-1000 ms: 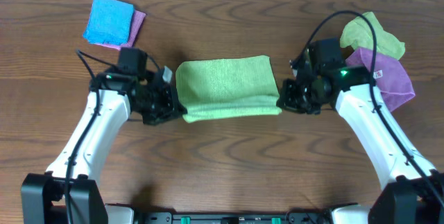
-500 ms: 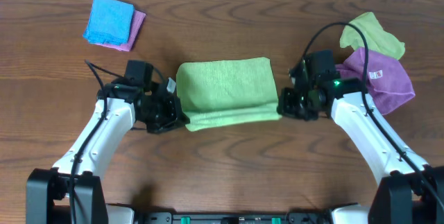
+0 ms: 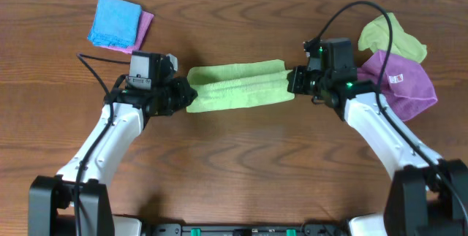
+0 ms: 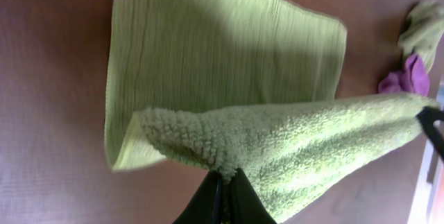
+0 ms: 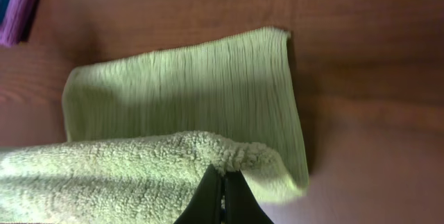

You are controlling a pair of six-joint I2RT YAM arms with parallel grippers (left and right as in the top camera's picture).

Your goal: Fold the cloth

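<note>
The tabletop [image 3: 241, 177] is lying bare in front of the cloth [image 3: 235, 90]. The cloth is sitting mid-table, with its lower layer resting flat and one long edge hanging lifted between the two arms. The left jaws are clenching the lifted left corner and the right jaws are clenching the right one, and both wrist views are showing fleece pinched at the tips.

Each pinch is taking only a small bite, so I am judging that stretching the span too taut could be tugging a corner free. Uneven travel would be skewing the fold, and the flat layer could be dragging along.

Open wood is lying ahead of and behind the cloth. On the right, the purple cloth [image 3: 406, 82] and the crumpled green cloth [image 3: 395, 35] are crowding that arm, so a wide swing there is risking a snag. The blue cloth [image 3: 115, 21] is sitting well apart, far left.
</note>
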